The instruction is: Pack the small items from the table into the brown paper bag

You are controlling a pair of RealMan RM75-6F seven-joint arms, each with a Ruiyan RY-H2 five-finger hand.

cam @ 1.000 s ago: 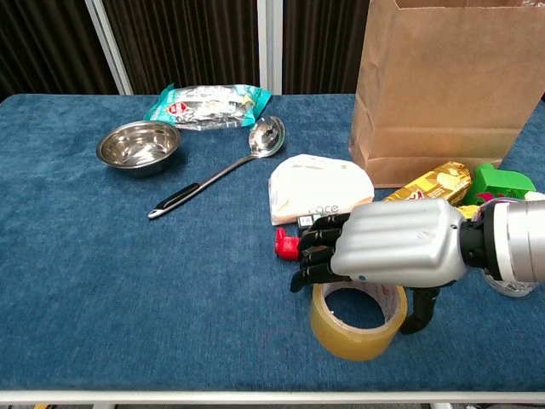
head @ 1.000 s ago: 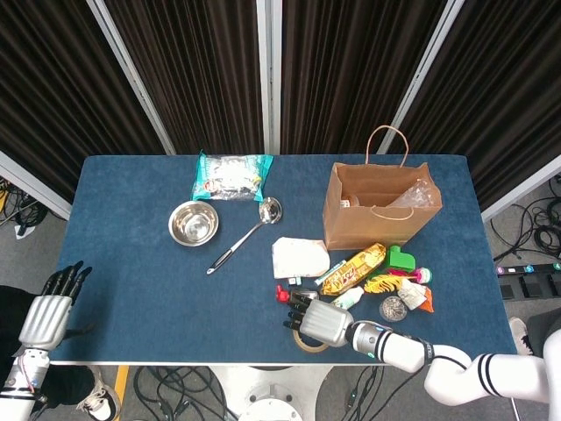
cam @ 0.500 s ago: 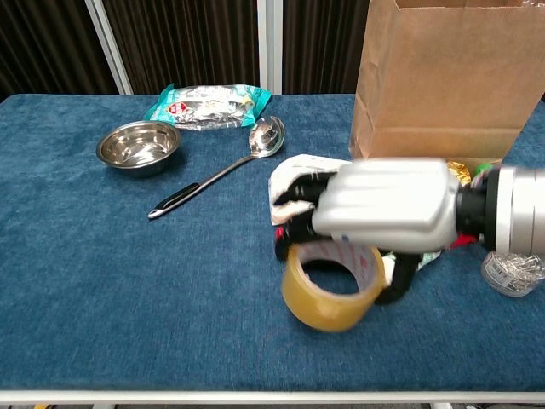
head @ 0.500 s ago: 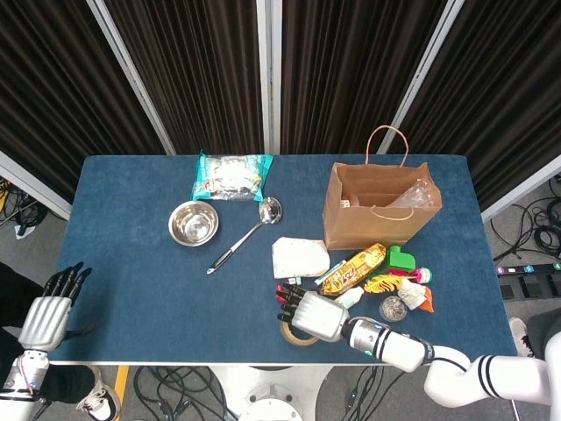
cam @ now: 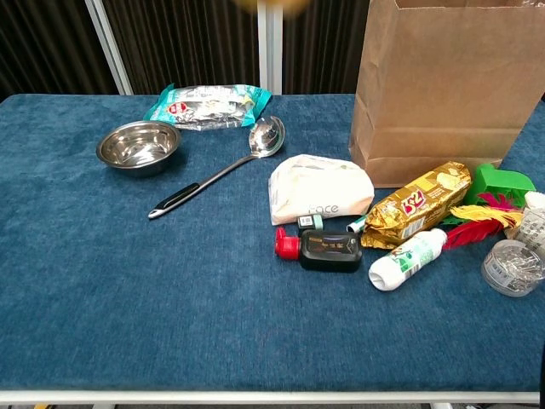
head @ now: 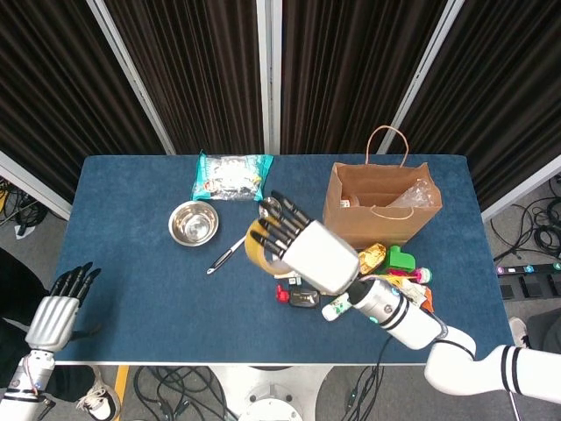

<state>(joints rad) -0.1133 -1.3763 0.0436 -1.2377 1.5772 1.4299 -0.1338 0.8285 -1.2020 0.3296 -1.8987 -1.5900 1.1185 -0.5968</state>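
Right hand (head: pixel 302 248) raised, gripping; left hand (head: pixel 54 313) low, fingers spread.

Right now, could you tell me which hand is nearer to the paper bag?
The right hand. It is raised just left of the paper bag, holding the tape roll. The left hand hangs off the table's far left front corner.

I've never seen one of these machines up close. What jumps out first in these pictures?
The big silver right hand, raised toward the head camera above the middle of the blue table, gripping a roll of tape. Next, the brown paper bag standing open at the table's far right, with a bright heap in front of it: a gold snack packet, a white bottle and a white pouch.
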